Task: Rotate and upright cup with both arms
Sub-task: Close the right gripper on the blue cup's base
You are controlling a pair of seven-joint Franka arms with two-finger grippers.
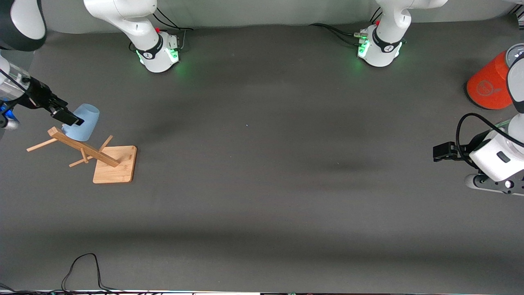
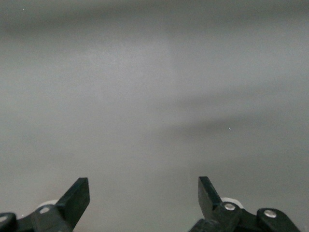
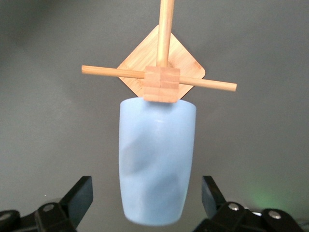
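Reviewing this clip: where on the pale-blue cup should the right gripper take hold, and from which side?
Grip the cup across its smooth mid-body, coming from above, across its axis, away from the wooden rack. The open right gripper already straddles it there; the walls taper slightly, so hold near the middle.

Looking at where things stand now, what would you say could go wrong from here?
1. The right gripper is open around the cup, which hangs on a peg of the wooden rack; closing off-centre might squeeze it out.
2. Pulling the cup away at an angle could snag the peg and tip the rack.
3. The left gripper waits open over bare table, so a handover needs a long reach.
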